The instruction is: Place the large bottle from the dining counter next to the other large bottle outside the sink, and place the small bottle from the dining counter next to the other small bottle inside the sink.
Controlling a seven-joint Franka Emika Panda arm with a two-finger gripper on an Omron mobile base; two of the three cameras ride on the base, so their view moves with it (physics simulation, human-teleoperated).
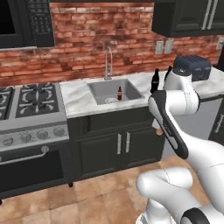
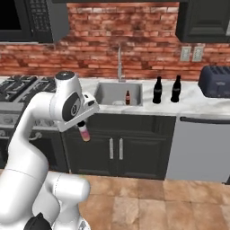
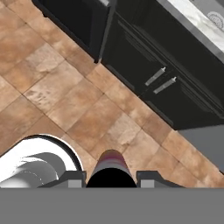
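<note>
The gripper [image 3: 110, 177] is clamped on the small bottle [image 2: 84, 132], held in front of the dark cabinets, left of the sink [image 2: 104, 93]. The right base view shows two large bottles [image 2: 157, 90] together on the worktop [image 2: 188, 102] right of the sink, another small bottle [image 2: 127, 97] standing inside it.

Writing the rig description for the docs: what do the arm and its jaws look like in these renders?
The arm is glossy white with rounded, tube-like links and dark joints: a dark disc sits on the side of the wrist housing and a dark band runs along the forearm in the left base view. The gripper has two small dark grey, blocky finger tips. No cables are visible.
</note>
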